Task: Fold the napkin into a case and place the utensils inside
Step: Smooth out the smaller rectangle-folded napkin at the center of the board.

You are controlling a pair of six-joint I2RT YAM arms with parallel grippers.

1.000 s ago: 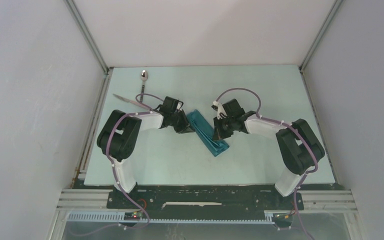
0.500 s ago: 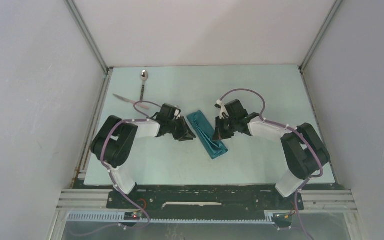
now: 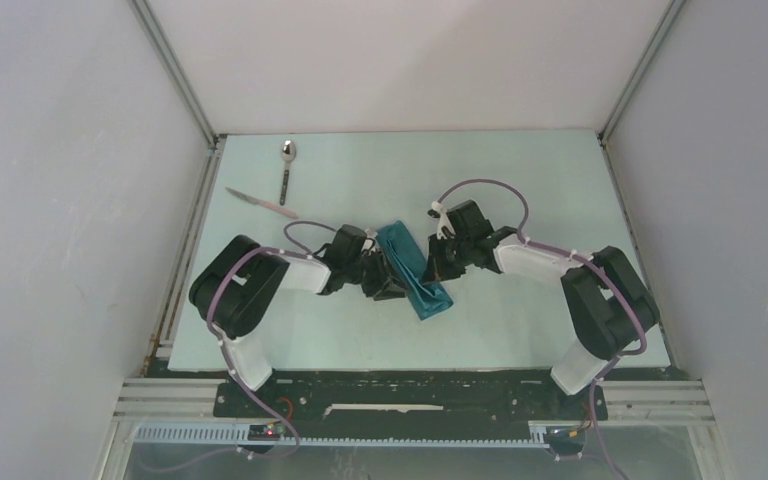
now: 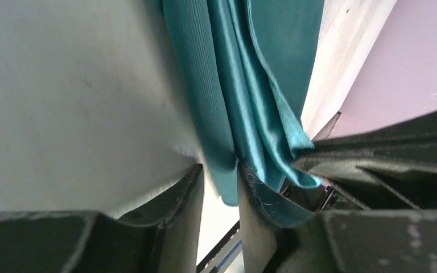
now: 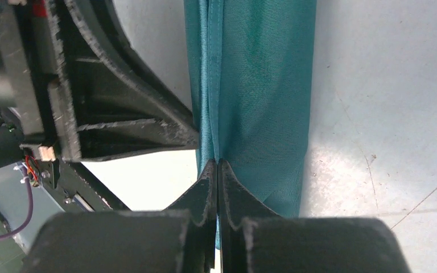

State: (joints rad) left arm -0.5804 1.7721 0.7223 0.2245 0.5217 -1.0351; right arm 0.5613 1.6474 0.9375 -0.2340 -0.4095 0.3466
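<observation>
The teal napkin (image 3: 415, 270) lies mid-table, folded into a narrow slanted strip, the case. My right gripper (image 3: 438, 265) stands at the strip's right side. In the right wrist view it (image 5: 217, 168) is shut, with a thin layer of the napkin (image 5: 262, 85) pinched between its tips. My left gripper (image 3: 390, 283) is at the strip's left side, near its lower end. Its jaws (image 4: 221, 187) stand apart, and a fold of the napkin (image 4: 205, 102) hangs down between them against the right finger (image 4: 256, 210). The spoon (image 3: 287, 170) and knife (image 3: 258, 202) lie at the far left.
The left gripper's black fingers (image 5: 119, 114) sit close beside the cloth in the right wrist view. The enclosure's side walls and metal frame (image 3: 180, 250) border the table. Pale tabletop (image 3: 520, 180) surrounds the napkin.
My left gripper has slid down along the napkin's left side toward its near end, and its jaws have parted. The right gripper stays shut at the strip's right edge.
</observation>
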